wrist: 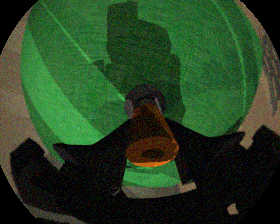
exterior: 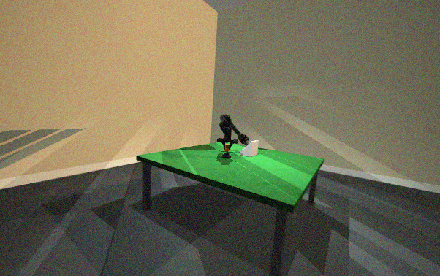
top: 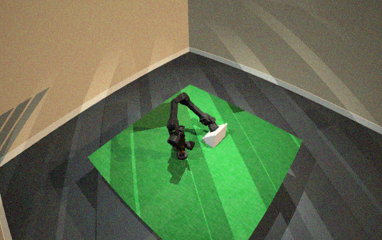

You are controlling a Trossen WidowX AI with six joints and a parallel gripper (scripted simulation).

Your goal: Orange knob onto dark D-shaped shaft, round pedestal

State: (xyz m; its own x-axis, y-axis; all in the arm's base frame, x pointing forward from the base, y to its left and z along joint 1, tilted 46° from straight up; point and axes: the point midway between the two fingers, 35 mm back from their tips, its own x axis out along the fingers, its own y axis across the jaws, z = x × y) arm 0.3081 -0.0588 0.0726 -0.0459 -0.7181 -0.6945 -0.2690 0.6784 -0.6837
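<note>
The orange knob [exterior: 226, 146] [wrist: 152, 145] stands upright between the fingers of my gripper [exterior: 226, 149] [wrist: 147, 121], which is shut on it. The knob is directly over the dark round pedestal [top: 182, 156] [exterior: 226, 156] [wrist: 145, 90]. In the exterior view the knob's lower end is close above the pedestal's base. The wrist view shows the knob's near end with a dark round recess, and its far end in line with the pedestal. The shaft and its flat side are hidden. Whether the knob's hole is around the shaft, I cannot tell.
The arm's white wedge-shaped base block [top: 217, 136] [exterior: 251, 149] stands on the green table [top: 155, 178] [exterior: 263, 179], to the right of the pedestal in the top and exterior views. The arm arches up from it and comes down over the pedestal. Shadows and light bands cross the table.
</note>
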